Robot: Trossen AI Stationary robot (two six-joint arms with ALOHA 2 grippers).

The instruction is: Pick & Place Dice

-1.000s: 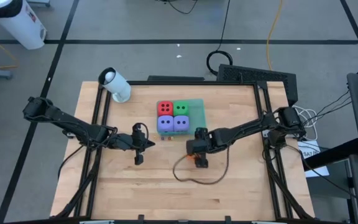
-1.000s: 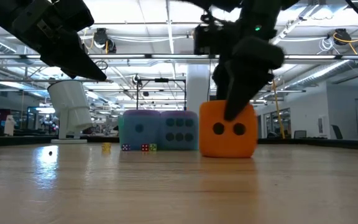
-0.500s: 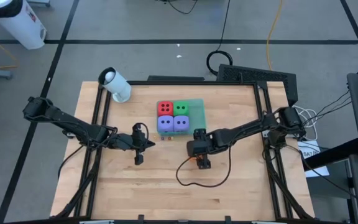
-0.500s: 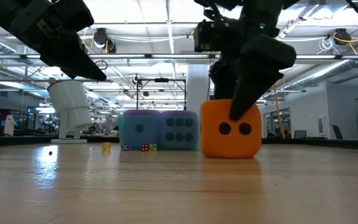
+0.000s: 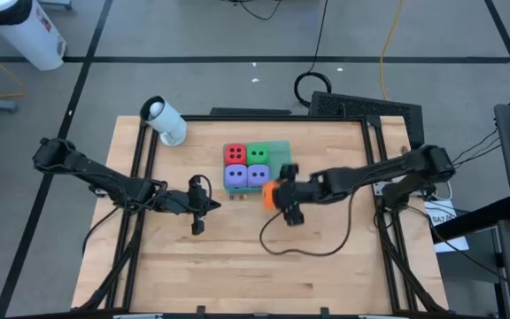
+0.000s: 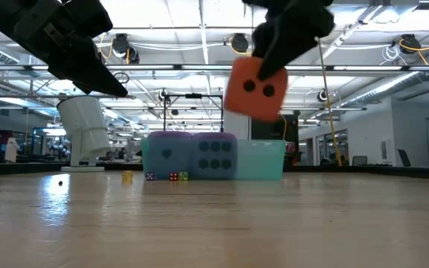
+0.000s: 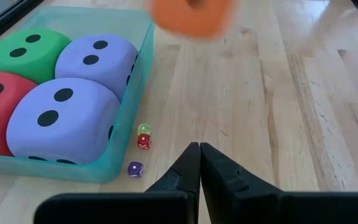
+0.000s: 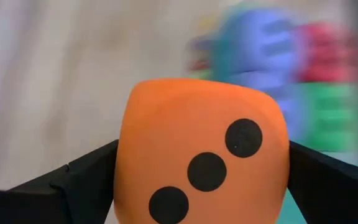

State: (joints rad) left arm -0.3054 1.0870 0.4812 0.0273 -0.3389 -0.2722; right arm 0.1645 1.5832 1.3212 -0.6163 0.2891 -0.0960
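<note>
High view has the wooden bench (image 5: 237,266) taking up most of the shot, both dark arms reaching in over it. Next biggest is the teal tray (image 5: 282,152) near the back middle, with four dice sitting in it: red die (image 5: 235,156) and green die (image 5: 257,155) in the far row, two purple-blue dice (image 5: 246,177) in the near row. A white cylinder thing (image 5: 165,120) sits off at the back left corner.

Right hand (image 5: 277,195) is spread wide around the orange die (image 6: 253,88), gripping it by two opposite sides and holding it up off the bench, just beside the tray's near right corner. Left hand (image 5: 209,204) hangs over the bench left of the tray, fingers pinched together on nothing.

Smallest stuff: a few tiny dice (image 7: 140,146) lie on the bench right against the tray's front wall.
</note>
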